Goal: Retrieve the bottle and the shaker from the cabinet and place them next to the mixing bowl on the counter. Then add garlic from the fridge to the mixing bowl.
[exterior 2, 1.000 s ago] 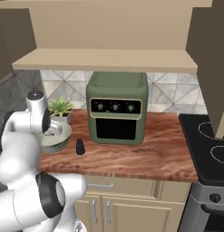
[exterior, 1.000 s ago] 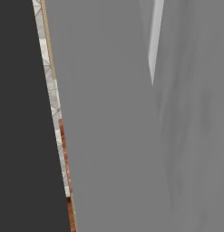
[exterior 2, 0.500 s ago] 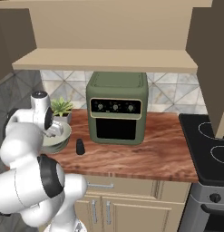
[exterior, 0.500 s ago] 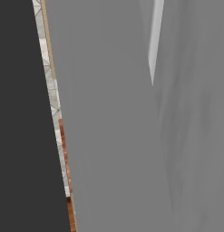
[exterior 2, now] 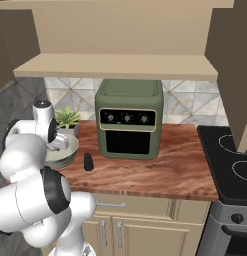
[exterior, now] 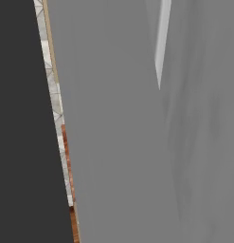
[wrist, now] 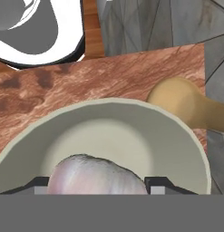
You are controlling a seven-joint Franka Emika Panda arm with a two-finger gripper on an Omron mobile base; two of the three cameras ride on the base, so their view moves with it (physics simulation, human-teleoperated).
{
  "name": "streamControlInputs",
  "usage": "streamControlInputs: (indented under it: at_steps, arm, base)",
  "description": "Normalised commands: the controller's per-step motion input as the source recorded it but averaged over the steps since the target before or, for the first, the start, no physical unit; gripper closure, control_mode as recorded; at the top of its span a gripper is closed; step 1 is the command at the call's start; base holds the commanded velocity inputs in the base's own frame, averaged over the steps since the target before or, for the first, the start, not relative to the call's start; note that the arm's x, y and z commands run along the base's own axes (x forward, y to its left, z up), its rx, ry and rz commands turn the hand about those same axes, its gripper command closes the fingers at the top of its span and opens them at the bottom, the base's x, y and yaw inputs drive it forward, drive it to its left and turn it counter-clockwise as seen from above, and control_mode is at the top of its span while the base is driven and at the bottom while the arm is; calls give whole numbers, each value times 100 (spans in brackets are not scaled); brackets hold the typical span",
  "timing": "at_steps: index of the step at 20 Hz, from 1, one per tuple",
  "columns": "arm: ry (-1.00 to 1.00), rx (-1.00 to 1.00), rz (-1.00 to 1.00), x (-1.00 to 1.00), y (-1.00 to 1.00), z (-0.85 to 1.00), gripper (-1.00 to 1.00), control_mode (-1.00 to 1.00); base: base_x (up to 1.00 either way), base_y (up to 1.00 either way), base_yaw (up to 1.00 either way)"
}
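Now you are near the end: your gripper (wrist: 97, 192) grips the garlic (wrist: 96, 176) right over the bowl (wrist: 104, 136) on the bench (wrist: 109, 77). A dark shaker (exterior 2: 88, 161) stands beside it; the tan shape is probably the bottle (wrist: 190, 103). Only the drop remains.

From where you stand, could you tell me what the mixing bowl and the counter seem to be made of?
The mixing bowl looks like glazed ceramic: pale cream, smooth, with a soft sheen and a thick rim. The counter appears to be polished wood, reddish-brown with streaky grain, though it could be a printed laminate.
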Motion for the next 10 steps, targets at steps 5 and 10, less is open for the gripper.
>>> streamControlInputs:
  at_steps: [5, 10]
  arm:
    - [0, 0, 0, 0, 0, -4, -100, -100]
    - [0, 0, 0, 0, 0, -1, -100, -100]
  base:
    - [0, 0, 0]
    - [0, 0, 0]
